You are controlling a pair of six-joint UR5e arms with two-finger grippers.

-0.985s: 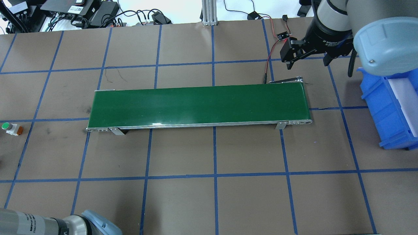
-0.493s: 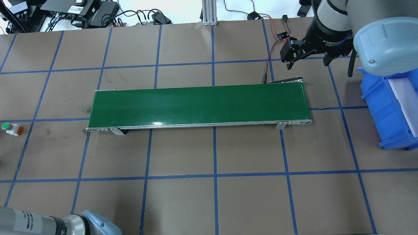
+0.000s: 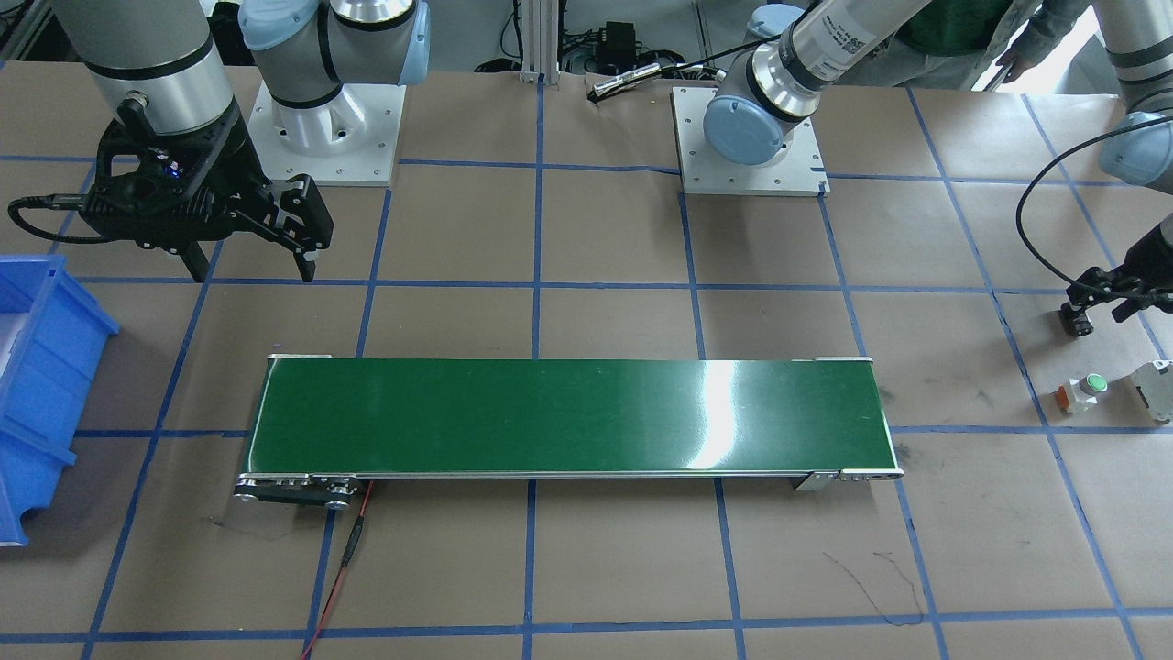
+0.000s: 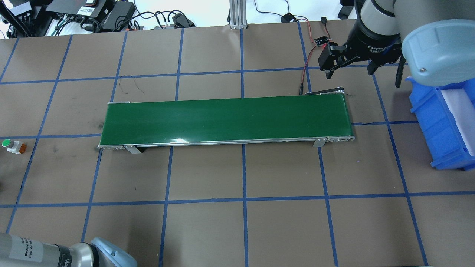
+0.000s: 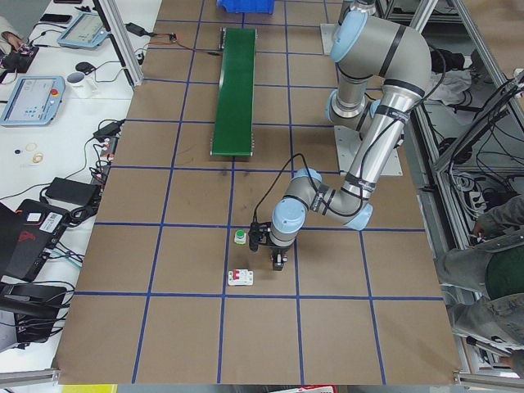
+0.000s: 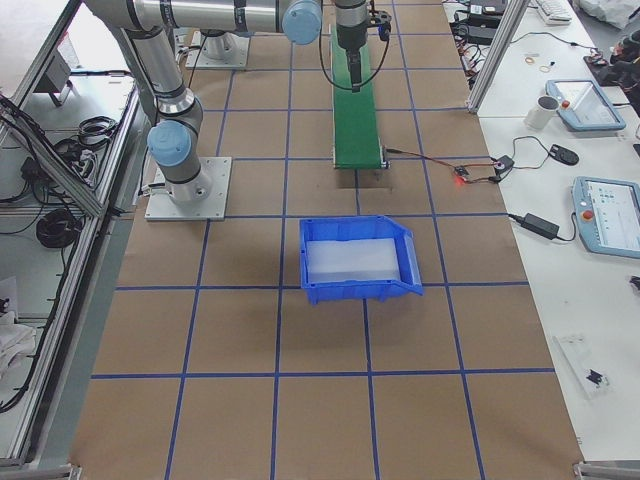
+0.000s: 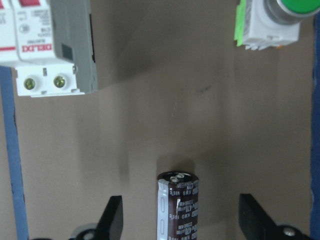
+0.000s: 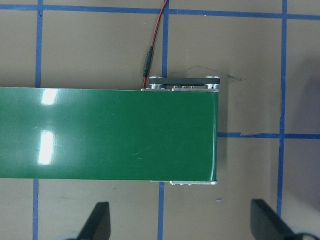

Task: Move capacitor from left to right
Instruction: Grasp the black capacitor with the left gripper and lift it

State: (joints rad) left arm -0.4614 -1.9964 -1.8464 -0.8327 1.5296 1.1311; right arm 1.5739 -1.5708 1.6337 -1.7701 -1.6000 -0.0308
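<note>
The capacitor [image 7: 177, 205], a small black cylinder with a silvery end, lies on the brown table between the fingers of my left gripper [image 7: 182, 225]. The jaws stand open on either side of it, apart from it. In the front-facing view the left gripper [image 3: 1098, 312] is low over the table at the far right; the capacitor shows there too. My right gripper [image 4: 349, 70] is open and empty, hovering beyond the right end of the green conveyor belt [image 4: 226, 120]. It also shows in the front-facing view [image 3: 252, 270].
A green-topped white push button [image 7: 277, 20] and a white-grey breaker block [image 7: 47, 45] sit just ahead of the left gripper. A blue bin [image 4: 441, 126] stands at the table's right side. A red wire [image 4: 306, 70] runs to the belt's right end.
The left arm's forearm at the bottom left of the overhead view has shifted slightly. The right arm and the belt have not moved.
</note>
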